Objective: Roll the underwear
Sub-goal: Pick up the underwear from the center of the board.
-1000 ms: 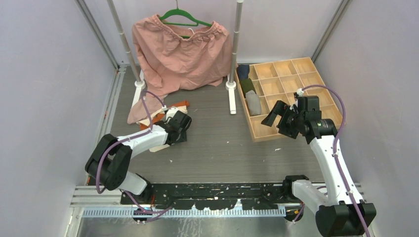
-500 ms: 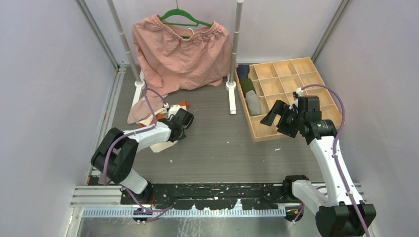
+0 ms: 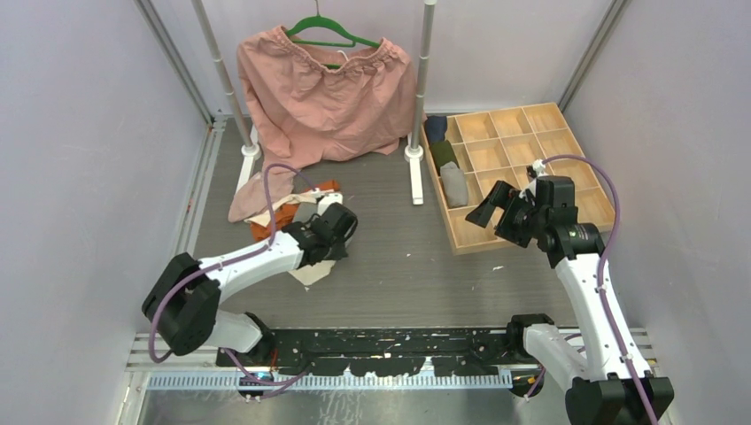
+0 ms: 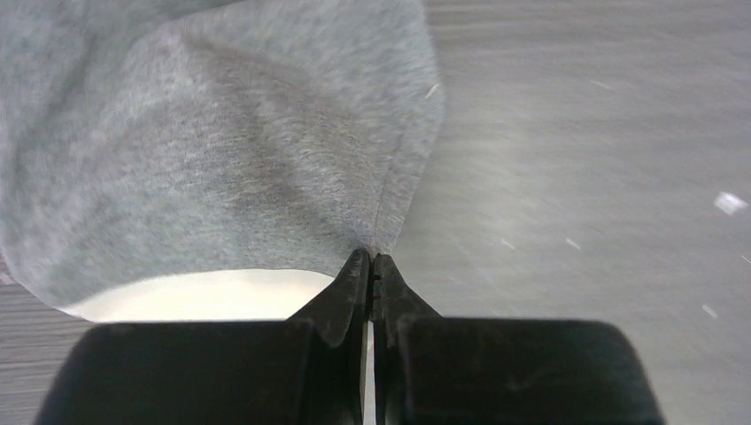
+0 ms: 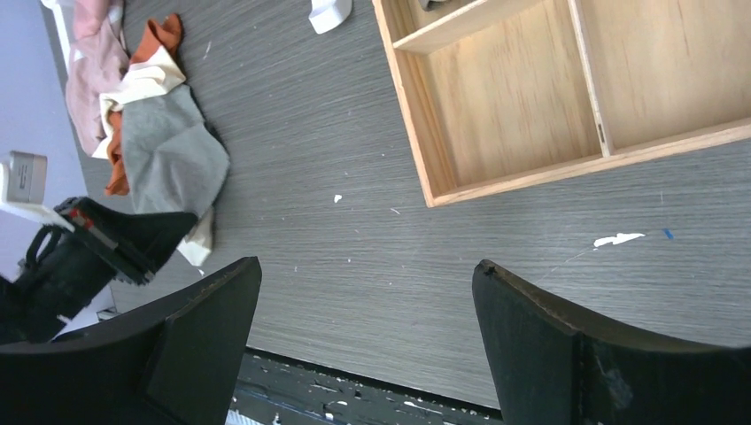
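A heap of underwear lies left of the table's middle: dusty pink (image 3: 252,197), orange (image 3: 266,227), cream (image 3: 312,273) and grey (image 3: 305,212). In the left wrist view the grey underwear (image 4: 221,159) fills the upper left, with cream cloth under its near edge. My left gripper (image 4: 372,257) is shut on the grey underwear's hem, at the heap's right side (image 3: 335,228). My right gripper (image 3: 494,211) hangs open over the table by the tray's near corner, nothing between its fingers (image 5: 367,264). The right wrist view also shows the grey underwear (image 5: 173,155) and the left gripper (image 5: 124,235).
A wooden compartment tray (image 3: 460,237) stands at the right, with navy (image 3: 435,128), dark green (image 3: 445,155) and grey (image 3: 454,186) rolls in its left column. A salmon garment (image 3: 328,97) hangs on a green hanger between two rack posts (image 3: 414,150) at the back.
The left gripper went from open to shut on the grey underwear's edge, and its arm shifted right, drawing the cloth along. The right arm has barely moved.
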